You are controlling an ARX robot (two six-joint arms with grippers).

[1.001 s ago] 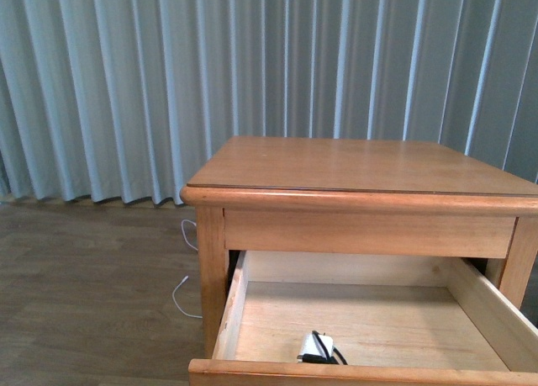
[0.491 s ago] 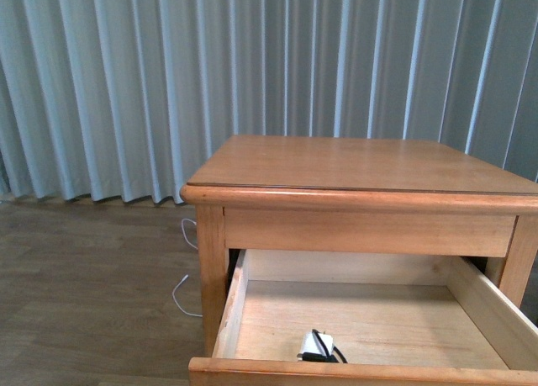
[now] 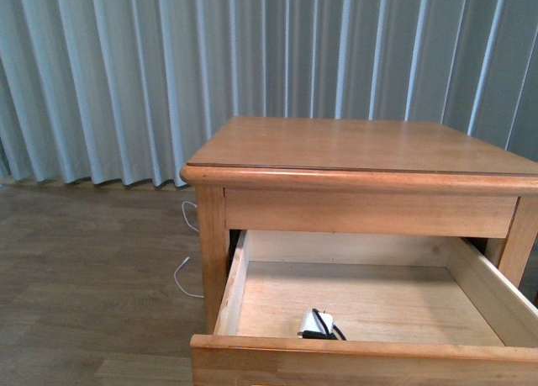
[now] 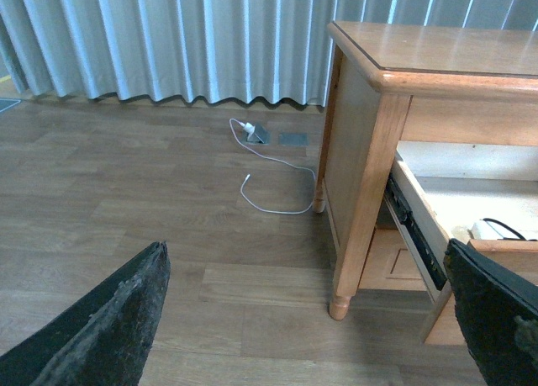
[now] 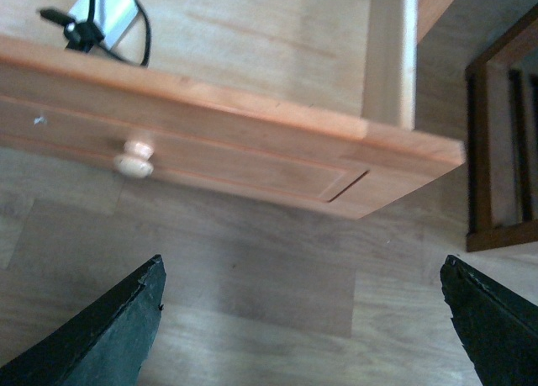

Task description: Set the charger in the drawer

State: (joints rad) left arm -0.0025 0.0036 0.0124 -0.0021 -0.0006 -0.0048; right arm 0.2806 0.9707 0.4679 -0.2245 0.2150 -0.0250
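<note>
Charger (image 3: 318,325) is already inside the drawer (image 3: 252,344), lying on the pale floor right against the front wall, at ~6 o'clock in front view and roughly behind the knob (image 5: 134,157). Its black lead loops out toward 3 o'clock. The block's long axis is too small to read w/ confidence. Right claw (image 5: 301,264) is the nearer one: it hangs just outside the drawer front w/ knob and charger both close in its view, jaws spread wide, gripping nothing. Left claw (image 4: 304,260) is off at the cabinet's (image 4: 361,134) left side, well apart from the charger, also wide open and empty. So the placing looks done. If the drawer gets shut, that's prob. a right-arm push on the front panel, straight toward 12 o'clock (the white cable (image 3: 181,277) on the floor at ~7–8 o'clock isn't part of this).
</note>
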